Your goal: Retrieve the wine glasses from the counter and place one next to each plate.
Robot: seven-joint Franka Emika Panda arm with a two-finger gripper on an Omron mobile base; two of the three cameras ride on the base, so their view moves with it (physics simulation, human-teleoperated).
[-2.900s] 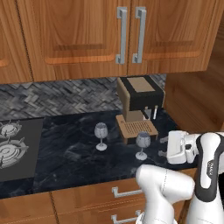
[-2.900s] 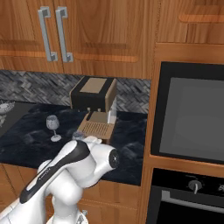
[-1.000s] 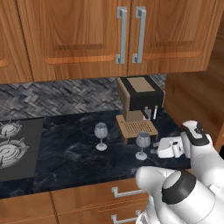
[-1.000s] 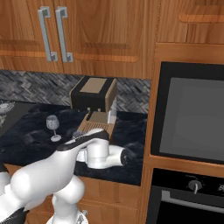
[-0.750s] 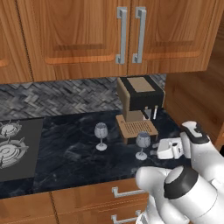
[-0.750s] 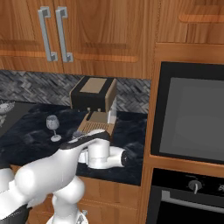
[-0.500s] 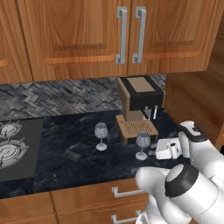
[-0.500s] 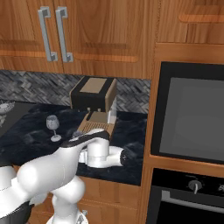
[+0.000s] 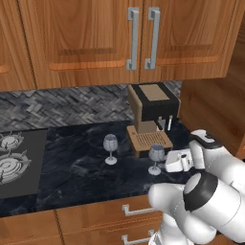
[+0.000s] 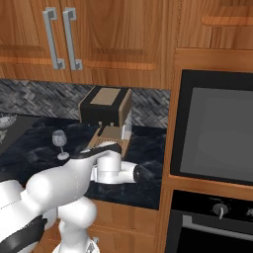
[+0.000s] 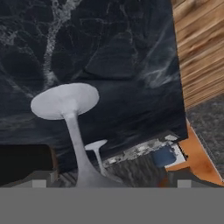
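Observation:
Two wine glasses stand on the black counter. The left glass is out in the open, and the right glass stands in front of the coffee machine. My gripper is level with the right glass, just to its right, with its jaws open. The hand view is rolled: that glass's foot and stem fill the middle, and its bowl sits between my open fingertips without being gripped. The other glass's foot shows beyond it. In the right base view the left glass shows. The plates are out of view.
A brown and black coffee machine stands against the backsplash, right behind the right glass. A gas hob lies at the far left. A wooden side wall closes the counter's right end, with a built-in oven beyond it.
My hand has slid a little to the left, closer to the right glass, with its jaws open throughout. Both glasses have stayed where they were.

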